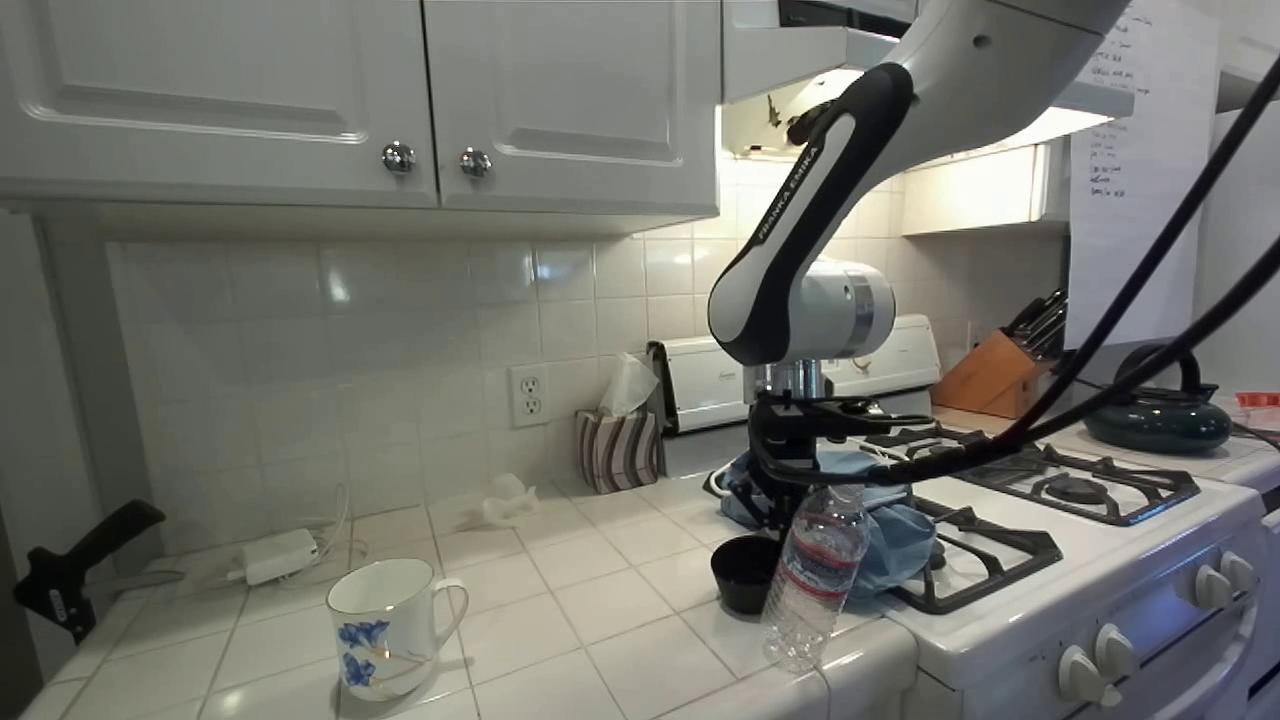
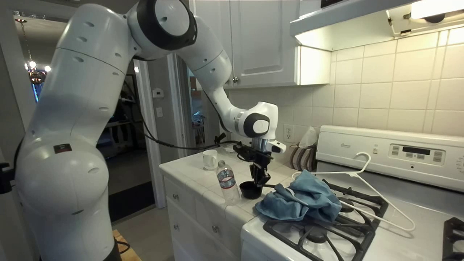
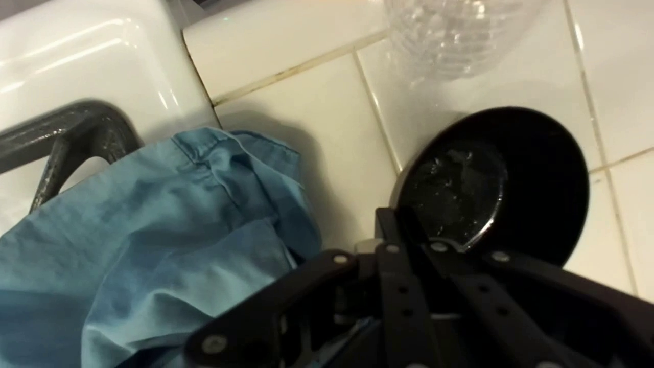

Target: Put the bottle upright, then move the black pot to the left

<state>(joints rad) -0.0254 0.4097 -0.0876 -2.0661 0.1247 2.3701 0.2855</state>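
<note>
fingers pinched narrow, black pot between them at its rim, bottle just beside

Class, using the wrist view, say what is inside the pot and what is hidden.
The pot shows a shiny, patchy bottom; whether that is liquid, residue or reflection, I cannot tell. The jaws cover part of its rim and inside.

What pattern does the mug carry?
Blue flowers on white; the mug shows them best in an exterior view.
</note>
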